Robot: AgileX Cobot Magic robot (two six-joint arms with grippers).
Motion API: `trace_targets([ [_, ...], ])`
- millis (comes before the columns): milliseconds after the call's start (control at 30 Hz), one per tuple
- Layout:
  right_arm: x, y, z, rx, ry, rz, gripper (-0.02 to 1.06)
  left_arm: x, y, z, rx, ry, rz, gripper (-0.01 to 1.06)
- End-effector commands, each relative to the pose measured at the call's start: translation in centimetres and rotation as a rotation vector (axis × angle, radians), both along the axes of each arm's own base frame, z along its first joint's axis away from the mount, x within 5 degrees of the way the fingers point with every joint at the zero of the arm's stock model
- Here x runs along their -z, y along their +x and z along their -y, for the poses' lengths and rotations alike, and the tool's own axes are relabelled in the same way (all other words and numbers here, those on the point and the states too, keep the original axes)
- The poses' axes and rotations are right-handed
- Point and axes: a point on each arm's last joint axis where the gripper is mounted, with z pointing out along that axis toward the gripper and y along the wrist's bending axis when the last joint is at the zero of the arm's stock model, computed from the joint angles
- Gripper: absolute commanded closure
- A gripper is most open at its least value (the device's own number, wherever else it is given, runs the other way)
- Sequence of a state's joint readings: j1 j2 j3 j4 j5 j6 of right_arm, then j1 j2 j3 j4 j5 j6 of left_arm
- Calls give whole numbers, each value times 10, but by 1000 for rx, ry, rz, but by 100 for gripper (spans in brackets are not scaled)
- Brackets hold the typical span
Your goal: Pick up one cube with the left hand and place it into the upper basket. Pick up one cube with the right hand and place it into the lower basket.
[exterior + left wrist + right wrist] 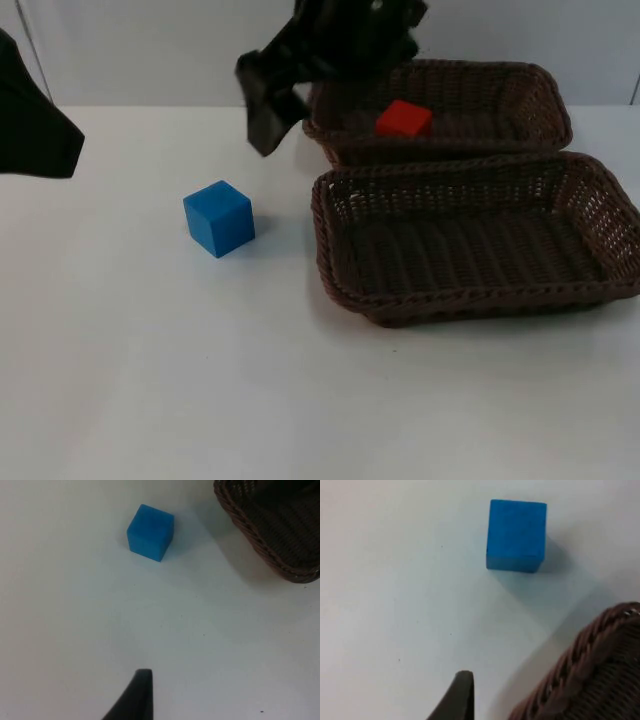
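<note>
Sitting inside the upper basket (520,95), a red cube (404,118) appears from above.

a: what's cut off?
b: the lower brown wicker basket (470,240) runs past the frame's right side.
a: hidden?
b: the small red cube (403,119) sits partly behind the upper brown wicker basket's (520,95) near wall.

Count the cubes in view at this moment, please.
2. A red cube lies inside the upper basket. A blue cube sits on the table, left of the lower basket. None seem hidden.
</note>
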State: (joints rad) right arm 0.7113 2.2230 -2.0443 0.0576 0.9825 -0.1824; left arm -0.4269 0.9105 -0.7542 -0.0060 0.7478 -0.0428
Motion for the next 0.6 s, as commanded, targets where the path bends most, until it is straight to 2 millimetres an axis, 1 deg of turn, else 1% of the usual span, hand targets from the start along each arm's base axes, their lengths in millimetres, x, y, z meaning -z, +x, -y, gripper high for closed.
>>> trace_targets([
  [0, 6, 2, -9, -11, 13, 16, 12, 0, -1, 0, -4, -9, 3, 0],
  [33, 16, 7, -13, -3, 26, 26, 12, 0, -1, 0, -4, -9, 3, 0],
  [67, 23, 7, -18, 4, 37, 32, 12, 0, -1, 0, -4, -9, 3, 0],
  [100, 23, 7, -18, 4, 37, 32, 12, 0, -1, 0, -4, -9, 3, 0],
  [200, 41, 15, -25, 23, 67, 53, 12, 0, -1, 0, -4, -9, 3, 0],
  [233, 41, 15, -25, 23, 67, 53, 12, 0, -1, 0, -4, -9, 3, 0],
  [367, 58, 21, -34, 31, 117, 87, 12, 0, -1, 0, -4, -9, 3, 0],
  [500, 62, 25, -39, 44, 175, 117, 12, 0, -1, 0, -4, -9, 5, 0],
  [567, 63, 23, -42, 39, 187, 126, 12, -1, -1, 0, -4, -10, 7, 0],
])
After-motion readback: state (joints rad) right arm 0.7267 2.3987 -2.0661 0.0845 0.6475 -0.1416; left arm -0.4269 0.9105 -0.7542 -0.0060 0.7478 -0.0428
